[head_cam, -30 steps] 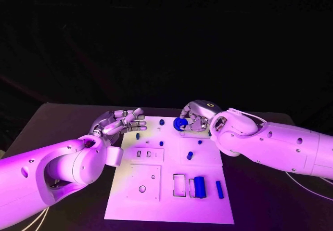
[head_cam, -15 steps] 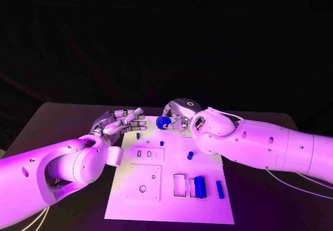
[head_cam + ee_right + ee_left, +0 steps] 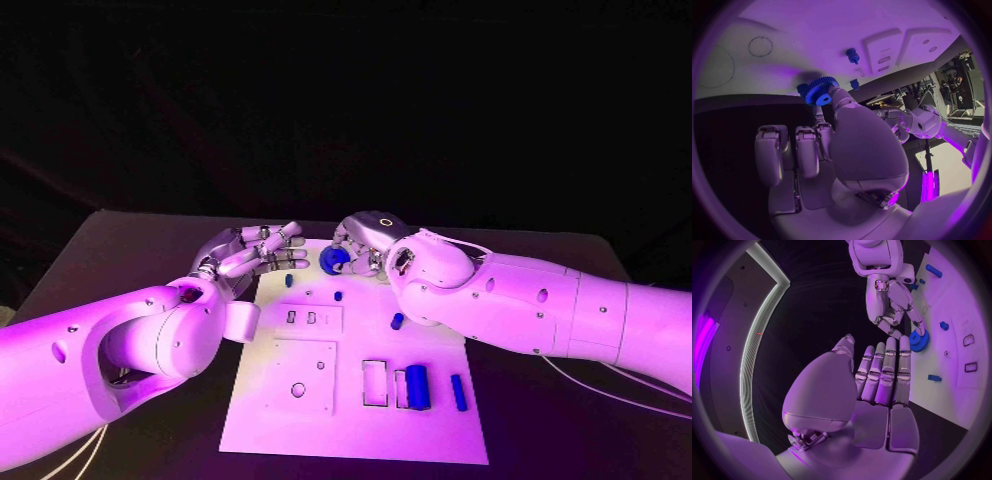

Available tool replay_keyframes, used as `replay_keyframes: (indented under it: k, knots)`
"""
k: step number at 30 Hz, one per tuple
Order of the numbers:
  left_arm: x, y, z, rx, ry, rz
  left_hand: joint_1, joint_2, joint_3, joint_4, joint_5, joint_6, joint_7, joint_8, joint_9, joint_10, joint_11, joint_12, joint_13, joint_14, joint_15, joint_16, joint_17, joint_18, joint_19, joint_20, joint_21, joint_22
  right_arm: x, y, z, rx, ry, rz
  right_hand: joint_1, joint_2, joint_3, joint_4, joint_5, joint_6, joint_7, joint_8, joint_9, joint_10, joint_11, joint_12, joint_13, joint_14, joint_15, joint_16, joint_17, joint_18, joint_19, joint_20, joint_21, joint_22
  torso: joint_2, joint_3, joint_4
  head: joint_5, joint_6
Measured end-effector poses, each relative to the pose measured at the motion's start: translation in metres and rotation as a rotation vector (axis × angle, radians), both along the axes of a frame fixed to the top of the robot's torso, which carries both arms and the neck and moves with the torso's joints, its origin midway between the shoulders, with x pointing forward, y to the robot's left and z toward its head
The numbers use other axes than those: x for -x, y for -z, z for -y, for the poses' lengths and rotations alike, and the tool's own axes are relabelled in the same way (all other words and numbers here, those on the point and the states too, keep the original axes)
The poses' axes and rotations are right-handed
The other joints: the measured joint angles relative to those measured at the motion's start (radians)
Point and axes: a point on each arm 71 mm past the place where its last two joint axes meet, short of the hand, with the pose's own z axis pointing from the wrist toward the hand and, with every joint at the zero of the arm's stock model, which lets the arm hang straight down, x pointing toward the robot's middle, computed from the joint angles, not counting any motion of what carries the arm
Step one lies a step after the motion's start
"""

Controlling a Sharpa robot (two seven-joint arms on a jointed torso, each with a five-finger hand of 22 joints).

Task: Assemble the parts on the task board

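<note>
The white task board (image 3: 346,425) lies in the middle of the black table. My right hand (image 3: 371,238) hovers over the board's far edge and pinches a blue gear (image 3: 335,260) between thumb and a finger. The same gear (image 3: 821,91) shows at the right hand's fingertips (image 3: 834,95), close above the board (image 3: 817,30). My left hand (image 3: 253,250) is at the board's far left corner with fingers stretched out flat and nothing in it. In the left wrist view the gear (image 3: 918,341) hangs just beyond the left hand's fingers (image 3: 882,370).
Small blue pegs (image 3: 287,281) (image 3: 339,296) (image 3: 397,321) stand on the board's far half. A blue block (image 3: 415,386) and a thin blue bar (image 3: 457,392) lie near its right front. Slots (image 3: 306,318) and a square plate with a hole (image 3: 299,377) take up the left.
My right hand has carried the blue gear to the left along the board's far edge, closer to my left hand. The left hand has stayed put.
</note>
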Motion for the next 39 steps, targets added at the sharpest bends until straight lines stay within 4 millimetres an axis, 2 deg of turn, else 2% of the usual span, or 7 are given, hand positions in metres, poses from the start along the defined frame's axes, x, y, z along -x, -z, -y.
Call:
replay_keyframes:
  k: [10, 14, 18, 22, 25, 29, 39]
  knots:
    - [0.0001, 0.0, 0.0008, 0.001, 0.002, 0.0, 0.0, 0.0, 0.0, 0.0, 0.0, 0.0, 0.0, 0.0, 0.0, 0.0, 0.0, 0.0, 0.0, 0.0, 0.0, 0.0, 0.0, 0.0, 0.0, 0.0, 0.004, 0.0, 0.001, 0.0033, -0.0029, 0.012, -0.006, -0.014, -0.003, -0.003, 0.003, 0.003, -0.004, 0.0, 0.0, -0.001, 0.0, 0.0, 0.0, -0.002, 0.0, 0.0, 0.0, 0.0, 0.0, 0.0, 0.0, 0.0, 0.0, 0.0, 0.0, 0.0004, -0.0007, 0.0, -0.002]
    - [0.0001, 0.0, 0.0007, 0.001, 0.002, 0.0, 0.0, 0.0, 0.0, 0.0, 0.0, 0.0, 0.0, 0.0, 0.0, 0.0, 0.0, 0.0, 0.0, 0.0, 0.0, 0.0, 0.0, 0.0, 0.0, 0.0, 0.004, 0.0, -0.0002, 0.0043, -0.0031, 0.017, -0.004, -0.017, -0.006, -0.006, 0.009, 0.009, -0.006, 0.0, 0.0, -0.012, 0.0, -0.008, 0.008, -0.014, 0.0, 0.0, 0.0, 0.0, 0.0, 0.0, 0.0, 0.0, 0.0, 0.0, 0.0, 0.0, -0.0006, 0.0, -0.003]
    - [0.0001, 0.0, 0.0007, 0.001, 0.002, 0.0, 0.0, 0.0, 0.0, 0.0, 0.0, 0.0, 0.0, 0.0, 0.0, 0.0, 0.0, 0.0, 0.0, 0.0, 0.0, 0.0, 0.0, 0.0, 0.0, 0.0, 0.004, 0.0, -0.001, 0.0054, -0.0041, 0.019, -0.003, -0.019, -0.019, -0.019, 0.017, 0.017, -0.023, -0.014, -0.004, -0.038, 0.001, -0.022, 0.022, -0.029, 0.0, 0.0, 0.0, 0.0, 0.0, 0.0, 0.0, 0.0, 0.0, 0.0, 0.0, 0.0001, -0.0006, 0.002, -0.004]
    - [0.0001, 0.0, 0.0007, 0.001, 0.002, 0.0, 0.0, 0.0, 0.0, 0.0, 0.0, 0.0, 0.0, 0.0, 0.0, 0.0, 0.0, 0.0, 0.0, 0.0, 0.0, 0.0, 0.0, 0.0, 0.0, 0.0, 0.004, 0.001, -0.0019, 0.0068, -0.0051, 0.021, -0.001, -0.022, -0.047, -0.018, 0.023, 0.024, -0.062, -0.075, 0.021, -0.085, -0.008, -0.043, 0.043, -0.052, 0.0, 0.002, 0.017, 0.0, 0.0, 0.0, 0.002, 0.01, -0.006, 0.0, 0.0, -0.0001, -0.0006, 0.002, -0.005]
    - [0.0001, 0.0, 0.0007, 0.001, 0.002, 0.0, 0.0, 0.0, 0.0, 0.0, 0.0, 0.0, 0.0, 0.0, 0.0, 0.0, 0.0, 0.0, 0.0, 0.0, 0.0, 0.0, 0.0, 0.0, 0.0, 0.0, 0.004, 0.001, -0.0026, 0.0069, -0.0046, 0.021, 0.002, -0.022, -0.068, -0.04, 0.005, 0.037, -0.065, -0.099, 0.034, -0.112, -0.019, -0.054, 0.054, -0.059, 0.0, 0.002, 0.024, 0.0, 0.0, 0.0, 0.001, 0.019, -0.012, 0.001, 0.0, -0.0004, -0.0006, 0.003, -0.005]
    - [0.0001, 0.0, 0.0004, 0.0, 0.001, 0.0, 0.0, 0.0, 0.0, 0.0, 0.0, 0.0, 0.0, -0.004, 0.0, 0.0, 0.0, 0.0, 0.0, 0.0, 0.0, 0.0, 0.0, 0.0, 0.0, 0.0, 0.004, 0.001, -0.0032, 0.0071, -0.0041, 0.022, 0.004, -0.023, -0.088, -0.059, -0.018, 0.059, -0.065, -0.106, 0.034, -0.124, -0.02, -0.056, 0.056, -0.063, 0.0, 0.002, 0.031, 0.0, 0.0, 0.0, 0.002, 0.027, -0.012, 0.001, 0.0, -0.0004, -0.0007, 0.003, -0.005]
    - [0.0001, 0.0, 0.0, 0.0, 0.001, 0.0, 0.0, 0.0, 0.0, 0.0, 0.0, 0.0, 0.0, -0.004, 0.0, 0.0, 0.0, 0.0, 0.0, 0.0, 0.0, 0.0, 0.001, 0.0, 0.0, 0.0, 0.004, 0.001, -0.0036, 0.0084, -0.0025, 0.03, 0.006, -0.039, -0.112, -0.04, -0.04, 0.092, -0.026, -0.071, 0.029, -0.126, -0.009, -0.05, 0.05, -0.045, 0.0, 0.002, 0.031, 0.0, 0.0, 0.0, 0.002, 0.027, -0.012, 0.0, 0.0, 0.0004, -0.0012, 0.003, -0.004]
